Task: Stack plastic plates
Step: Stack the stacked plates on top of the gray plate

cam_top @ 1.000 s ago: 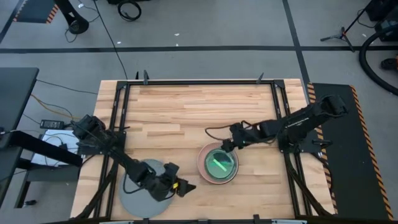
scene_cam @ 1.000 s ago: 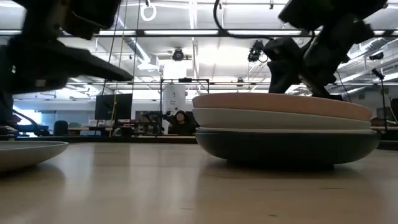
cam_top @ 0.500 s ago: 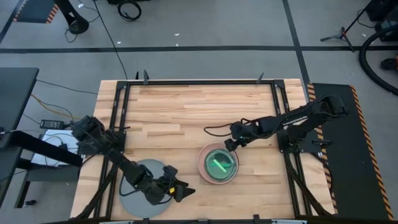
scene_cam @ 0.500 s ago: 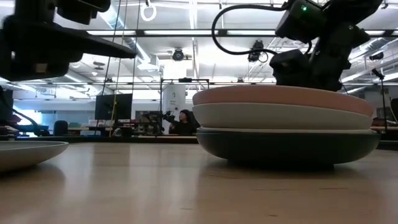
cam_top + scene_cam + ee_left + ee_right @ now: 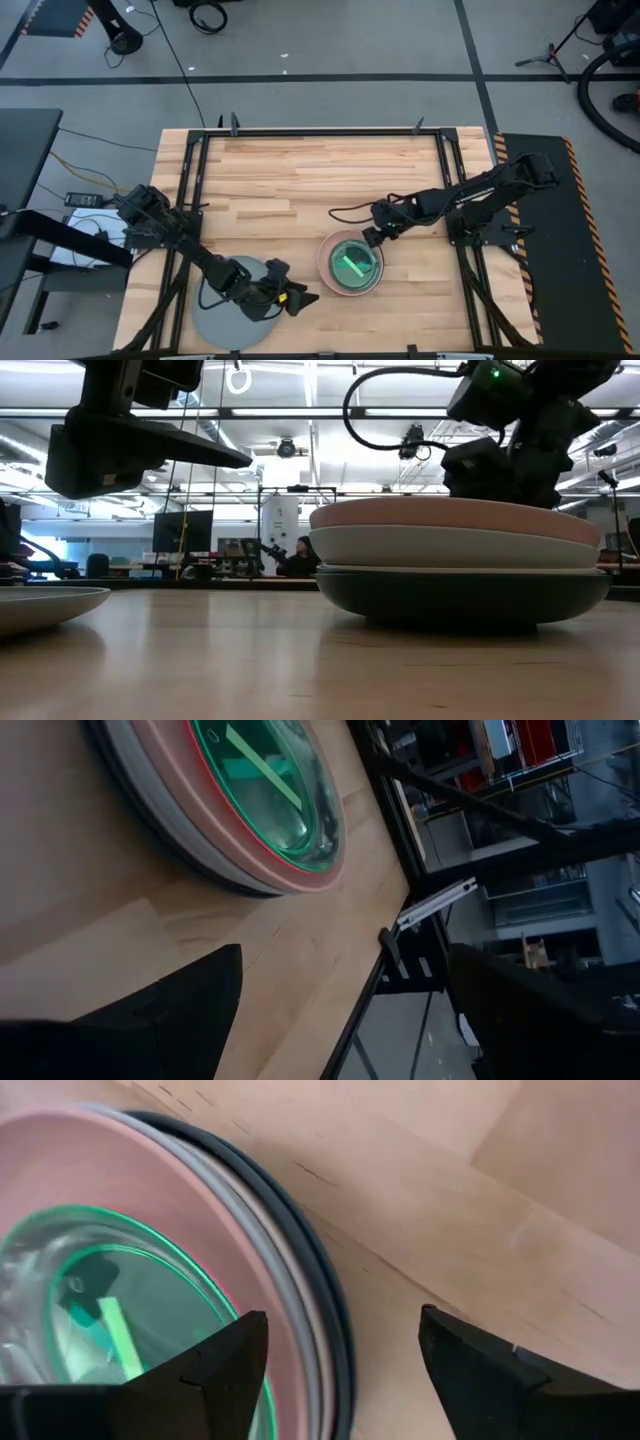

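Observation:
A stack of plastic plates [image 5: 350, 264] stands right of the table's middle. A dark teal plate [image 5: 460, 595] rests on the wood, with a pale grey plate [image 5: 455, 548] and a salmon pink plate [image 5: 450, 515] on it. Smaller red-rimmed and green plates [image 5: 120, 1300] nest inside. A large grey plate [image 5: 228, 305] lies flat at the near left. My right gripper [image 5: 372, 237] is open at the stack's far right rim [image 5: 330, 1330], one finger over the pink plate and one over the wood, not visibly touching. My left gripper [image 5: 302, 297] is open between the grey plate and the stack, pointing at the stack [image 5: 230, 800].
Black frame rails [image 5: 455, 190] run along the table's left, right and far sides. Bare wood [image 5: 300, 180] stretches across the far half of the table. A person sits in the room far behind the table [image 5: 297, 555].
My right gripper has tipped more steeply downward at the stack's far right rim and now sits lower behind it in the low view. The plates have not moved.

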`<action>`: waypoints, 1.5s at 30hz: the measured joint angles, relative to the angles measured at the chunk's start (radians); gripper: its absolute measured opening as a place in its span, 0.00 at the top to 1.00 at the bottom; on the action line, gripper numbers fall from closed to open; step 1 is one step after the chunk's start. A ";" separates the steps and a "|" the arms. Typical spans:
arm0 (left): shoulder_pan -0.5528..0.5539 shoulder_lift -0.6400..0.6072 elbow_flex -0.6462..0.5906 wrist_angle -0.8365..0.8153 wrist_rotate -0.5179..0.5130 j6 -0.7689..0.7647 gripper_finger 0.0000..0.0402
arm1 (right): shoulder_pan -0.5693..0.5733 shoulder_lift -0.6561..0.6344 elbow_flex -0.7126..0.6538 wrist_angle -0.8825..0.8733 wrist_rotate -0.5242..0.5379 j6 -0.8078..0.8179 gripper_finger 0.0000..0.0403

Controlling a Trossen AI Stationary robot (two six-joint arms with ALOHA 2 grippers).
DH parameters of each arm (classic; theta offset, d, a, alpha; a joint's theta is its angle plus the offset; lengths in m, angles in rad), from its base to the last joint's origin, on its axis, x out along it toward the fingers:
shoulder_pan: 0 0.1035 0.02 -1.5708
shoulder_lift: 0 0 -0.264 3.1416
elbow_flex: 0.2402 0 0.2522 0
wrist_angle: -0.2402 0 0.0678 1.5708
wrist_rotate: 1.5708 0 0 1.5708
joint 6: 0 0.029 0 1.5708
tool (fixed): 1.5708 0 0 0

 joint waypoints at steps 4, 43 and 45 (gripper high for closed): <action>0.005 0.000 0.001 -0.016 -0.006 0.049 0.11 | 0.001 0.000 -0.035 0.017 -0.053 -0.001 0.39; 0.089 -0.098 0.001 -0.405 0.005 0.002 0.11 | 0.074 -0.001 -0.089 0.170 0.003 0.210 0.84; 0.088 -0.129 0.001 -0.448 0.003 -0.018 0.11 | 0.073 -0.012 -0.089 0.167 0.005 0.211 0.86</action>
